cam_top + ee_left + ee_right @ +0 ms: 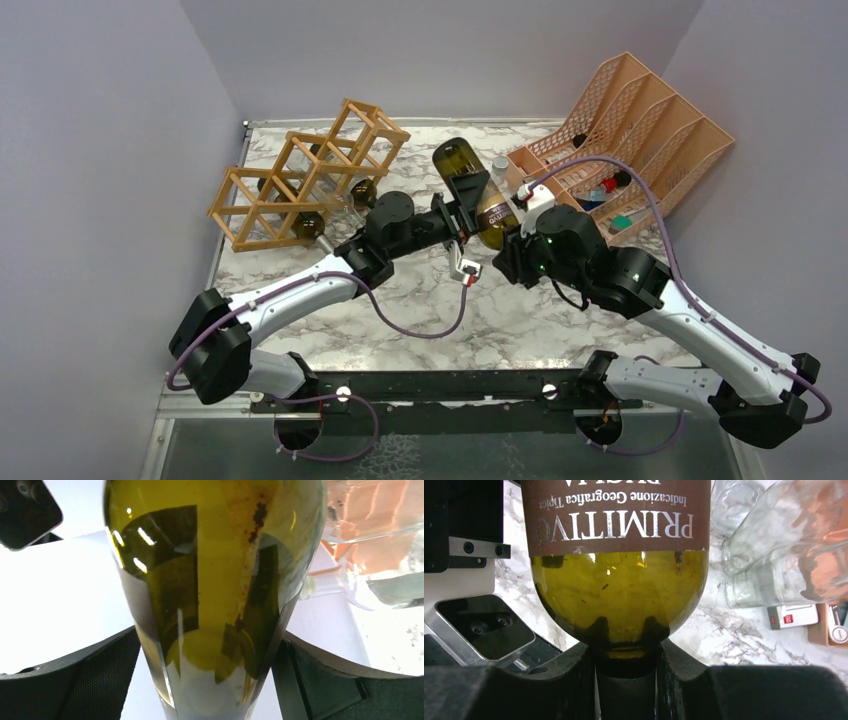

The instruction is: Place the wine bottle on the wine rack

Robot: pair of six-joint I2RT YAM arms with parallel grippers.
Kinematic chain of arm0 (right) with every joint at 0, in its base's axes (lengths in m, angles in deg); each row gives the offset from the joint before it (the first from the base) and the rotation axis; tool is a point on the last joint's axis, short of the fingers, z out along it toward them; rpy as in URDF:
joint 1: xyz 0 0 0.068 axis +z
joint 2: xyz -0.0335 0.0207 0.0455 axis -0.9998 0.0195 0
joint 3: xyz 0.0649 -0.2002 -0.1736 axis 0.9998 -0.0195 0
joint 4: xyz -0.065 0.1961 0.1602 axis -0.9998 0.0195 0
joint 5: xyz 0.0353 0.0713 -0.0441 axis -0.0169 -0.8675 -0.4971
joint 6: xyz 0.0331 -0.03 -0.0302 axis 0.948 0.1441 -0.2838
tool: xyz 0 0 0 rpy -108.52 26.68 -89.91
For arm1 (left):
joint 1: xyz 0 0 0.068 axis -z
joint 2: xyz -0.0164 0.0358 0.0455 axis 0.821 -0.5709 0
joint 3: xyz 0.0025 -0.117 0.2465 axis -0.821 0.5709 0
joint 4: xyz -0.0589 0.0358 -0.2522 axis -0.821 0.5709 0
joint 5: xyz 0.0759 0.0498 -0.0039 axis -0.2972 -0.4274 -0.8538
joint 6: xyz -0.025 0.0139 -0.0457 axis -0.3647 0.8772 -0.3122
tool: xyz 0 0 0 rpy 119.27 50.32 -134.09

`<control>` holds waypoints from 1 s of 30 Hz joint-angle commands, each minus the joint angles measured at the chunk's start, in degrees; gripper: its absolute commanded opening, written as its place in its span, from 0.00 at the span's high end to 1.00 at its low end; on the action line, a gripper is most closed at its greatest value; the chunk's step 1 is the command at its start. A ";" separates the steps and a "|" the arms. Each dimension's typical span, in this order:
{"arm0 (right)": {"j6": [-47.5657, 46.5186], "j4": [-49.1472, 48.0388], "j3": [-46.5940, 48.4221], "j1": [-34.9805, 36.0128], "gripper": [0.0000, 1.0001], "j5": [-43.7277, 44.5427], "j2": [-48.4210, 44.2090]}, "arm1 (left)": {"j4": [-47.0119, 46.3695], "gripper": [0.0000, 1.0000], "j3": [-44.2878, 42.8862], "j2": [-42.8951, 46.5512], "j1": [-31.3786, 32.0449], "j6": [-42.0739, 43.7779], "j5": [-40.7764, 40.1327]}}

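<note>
The wine bottle (459,159) is green glass with a brown label. It is held above the table centre, base toward the back, neck toward the front right. My left gripper (467,201) is open around its body; the green glass (215,580) fills the gap between the fingers (75,680). My right gripper (510,243) is shut on the dark neck (626,690), below the label (616,515). The tan wooden wine rack (300,180) stands at the back left, to the left of the bottle, with dark bottles lying in its lower cells.
A salmon-orange file organiser (640,130) lies at the back right with small items in it. Clear glass bottles (784,555) lie just right of the held bottle, and a small white box (791,616) sits on the marble. Purple walls close the sides.
</note>
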 commanded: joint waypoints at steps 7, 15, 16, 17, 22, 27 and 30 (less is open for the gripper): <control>1.69 -12.95 2.20 -0.07 0.99 13.09 -2.74 | -8.05 0.01 2.78 3.19 3.03 -4.14 -7.83; 1.51 -15.60 3.66 -0.08 0.99 13.33 -1.03 | -8.10 0.01 3.08 8.56 3.25 -13.94 -12.15; 1.52 -16.18 3.58 -0.08 0.99 12.90 -0.85 | -8.17 0.01 3.01 9.52 3.18 -16.08 -13.01; 1.52 -16.64 3.57 -0.05 0.99 12.17 -0.66 | -8.19 0.01 2.86 10.62 3.17 -19.04 -14.11; 1.95 -18.26 3.31 -0.06 0.99 9.24 1.36 | -8.25 0.01 0.01 17.92 3.17 -38.79 -26.51; 1.41 -20.69 2.52 -0.10 0.99 5.18 3.84 | -8.19 0.01 -3.61 22.51 3.17 -53.38 -38.70; 0.66 -21.66 2.36 -0.19 0.99 3.37 6.22 | -7.00 0.01 -6.81 23.08 3.24 -64.95 -47.71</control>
